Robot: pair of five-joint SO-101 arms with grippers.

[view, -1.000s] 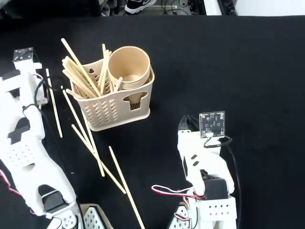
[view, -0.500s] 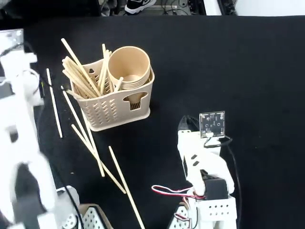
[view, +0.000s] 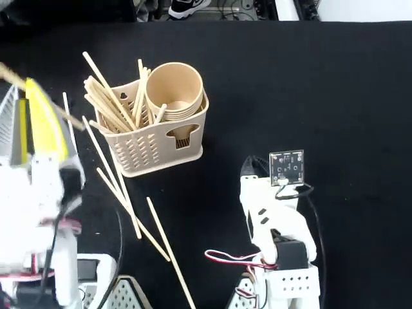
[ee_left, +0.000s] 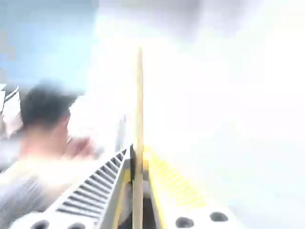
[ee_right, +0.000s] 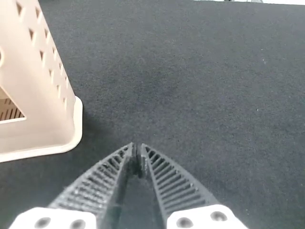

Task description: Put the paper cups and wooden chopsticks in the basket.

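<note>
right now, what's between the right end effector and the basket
Nothing: only bare black table separates the right end effector from the basket; the right wrist view shows it, and the high view agrees.

The bench [ee_right: 200, 67] wears a black cloth, matt and finely napped, a little grainy up close. The basket [view: 154, 151] is beige plastic, smooth with a dull sheen, its walls pierced with small holes. The cups [view: 175, 84] nested in it are brown paper, matt and unglazed. The chopsticks [view: 126, 207] are pale bare wood, unvarnished. So is the chopstick [ee_left: 138, 109] pinched in the left claw [ee_left: 137, 160], whose ribbed plastic fingers are one pale grey, one yellow. The right claw [ee_right: 137, 150] has black ribbed plastic fingers, matt, on smooth white plastic mounts.
</note>
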